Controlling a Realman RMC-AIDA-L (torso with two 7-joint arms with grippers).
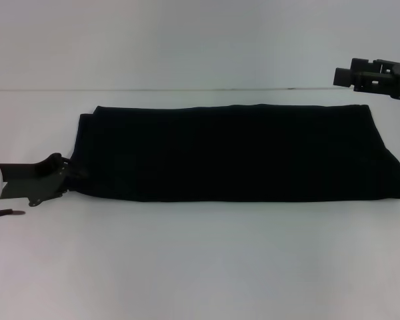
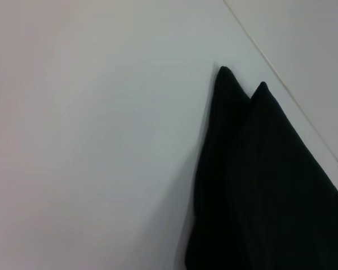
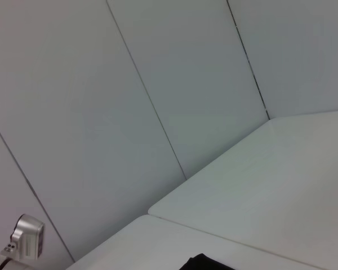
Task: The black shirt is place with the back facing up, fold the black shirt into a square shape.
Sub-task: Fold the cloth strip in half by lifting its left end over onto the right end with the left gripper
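Observation:
The black shirt [image 1: 240, 153] lies folded into a long flat band across the middle of the white table [image 1: 200, 267]. My left gripper [image 1: 65, 176] is low on the table at the band's left end, touching its near left corner. The left wrist view shows that end of the shirt [image 2: 270, 191] with two pointed corners side by side. My right gripper [image 1: 343, 75] hangs raised beyond the shirt's far right corner, apart from the cloth. Only a small edge of the shirt [image 3: 205, 262] shows in the right wrist view.
A pale wall [image 1: 187, 40] rises behind the table's far edge. Bare white tabletop stretches in front of the shirt. A silver arm part [image 3: 25, 239] shows low in the right wrist view.

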